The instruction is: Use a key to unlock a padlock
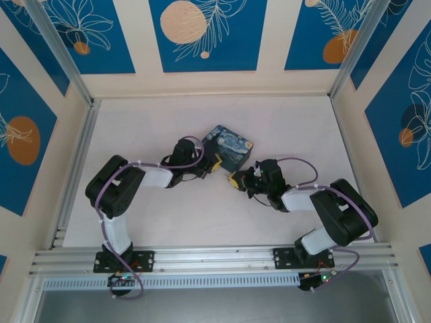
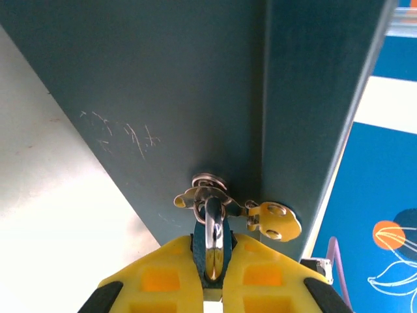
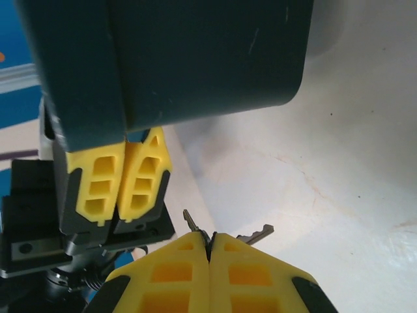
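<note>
L gripper (image 2: 213, 259) is clamped on the padlock (image 2: 213, 228). From the L wrist cam only its grey shackle loop shows, squeezed btwn the yellow pads and hooked into the silver clasp (image 2: 207, 189) on the box's dark side wall. Lock body is hidden btwn the fingers. A small brass tab (image 2: 279, 220) w/ holes sits just right of the clasp, on the box edge.

R gripper (image 3: 209, 242) is pinched tight on the key (image 3: 259, 231). A toothed tip pokes out to the right of the pads, and a 2nd thin metal tip (image 3: 189, 220) sticks out on the left. Can't tell if that's a 2nd key. The same cam shows L gripper (image 3: 129, 153) w/ its fingers pressed together, tips up against the box.

From the top cam the box (image 1: 229, 147) sits mid-table (image 1: 168, 121). L gripper (image 1: 215, 163) touches its near-left side. R gripper (image 1: 234, 180) is just near of the box's near corner, close to L gripper but apart. Padlock & key are too small to make out there.
</note>
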